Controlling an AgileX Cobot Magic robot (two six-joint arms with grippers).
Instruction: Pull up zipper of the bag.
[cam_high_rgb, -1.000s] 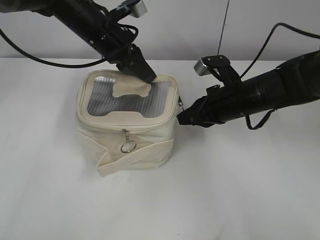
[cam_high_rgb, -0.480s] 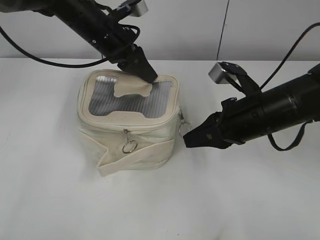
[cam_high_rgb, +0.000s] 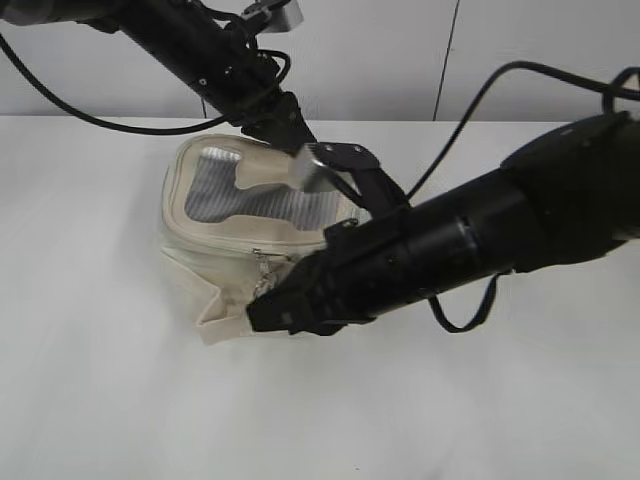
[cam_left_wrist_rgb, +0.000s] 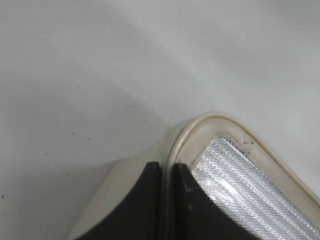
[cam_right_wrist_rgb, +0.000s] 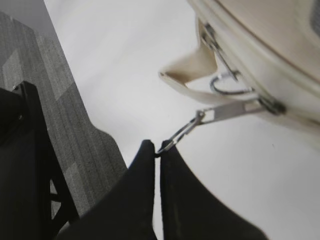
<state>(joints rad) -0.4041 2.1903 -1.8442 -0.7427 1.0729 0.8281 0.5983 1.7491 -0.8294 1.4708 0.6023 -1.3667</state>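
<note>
A cream fabric bag (cam_high_rgb: 215, 235) with a silvery mesh top panel sits on the white table. My left gripper (cam_high_rgb: 296, 150) is shut on the bag's rim at its far right corner; in the left wrist view the jaws (cam_left_wrist_rgb: 167, 172) clamp the cream piping beside the mesh (cam_left_wrist_rgb: 250, 185). My right gripper (cam_high_rgb: 262, 313) has reached across the bag's front and is shut on a metal zipper pull (cam_right_wrist_rgb: 182, 134), stretched taut from the bag's zipper line. A second pull with a ring (cam_right_wrist_rgb: 227, 85) hangs from the bag's front.
The right arm (cam_high_rgb: 450, 245) lies across the bag's right side and hides it. A loose cream strap (cam_high_rgb: 225, 325) sticks out at the bag's lower front. The table edge and dark floor (cam_right_wrist_rgb: 60, 115) show in the right wrist view.
My right arm swung from the bag's right side across its front to the left, dragging the zipper pull along. The bag has tilted and shifted. The left gripper has kept its hold.
</note>
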